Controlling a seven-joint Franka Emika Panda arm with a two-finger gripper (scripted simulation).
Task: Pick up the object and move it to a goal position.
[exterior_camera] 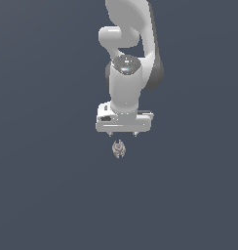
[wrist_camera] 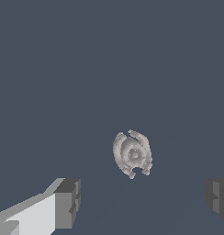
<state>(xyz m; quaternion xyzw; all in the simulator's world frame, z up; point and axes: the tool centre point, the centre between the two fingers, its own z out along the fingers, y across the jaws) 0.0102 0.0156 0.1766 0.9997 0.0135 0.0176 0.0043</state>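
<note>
arm (exterior_camera: pixel 125 53): glossy white, rounded links, dark grey joint cap
end effector (exterior_camera: pixel 123 134): white flat bar, possibly a small dark mark
fingers (wrist_camera: pixel 67 203): white, grey blocky pads

Plain dark slate-grey floor (exterior_camera: pixel 43 195)

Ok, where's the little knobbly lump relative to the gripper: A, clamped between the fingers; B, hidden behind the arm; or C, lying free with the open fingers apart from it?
C: the lump lies free, with the gripper fingers spread wide and not touching it.
</note>
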